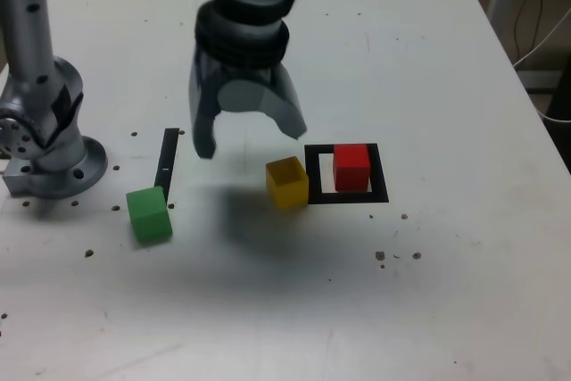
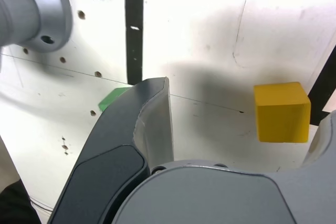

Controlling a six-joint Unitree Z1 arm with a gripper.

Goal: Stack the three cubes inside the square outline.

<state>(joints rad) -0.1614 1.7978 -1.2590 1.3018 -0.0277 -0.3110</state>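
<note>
Biggest: the white, scuffed, flat surface (image 1: 464,247), w/ the robot's grey arm (image 1: 241,33) over its far part, blurred in the exterior view. Its grey two-fingered pincer (image 1: 250,122) is spread wide, nothing btwn the tips, hanging above the surface to the left of the yellow cube. Round grey metal base (image 1: 67,167) at the exterior view's left.

Next, the square outline, a flat black frame w/ white centre (image 1: 379,186), right of the pincer. Then a thin straight black strip (image 1: 167,158), left of the pincer, running near to far.

Cubes, approx. same size: plain matte red cube (image 1: 351,169) inside the outline, toward its right side; plain matte yellow cube (image 1: 287,183) just left of the outline, prob. touching its edge, hard to be sure; plain matte green cube (image 1: 149,214) at the strip's near end, farthest left of the three.
</note>
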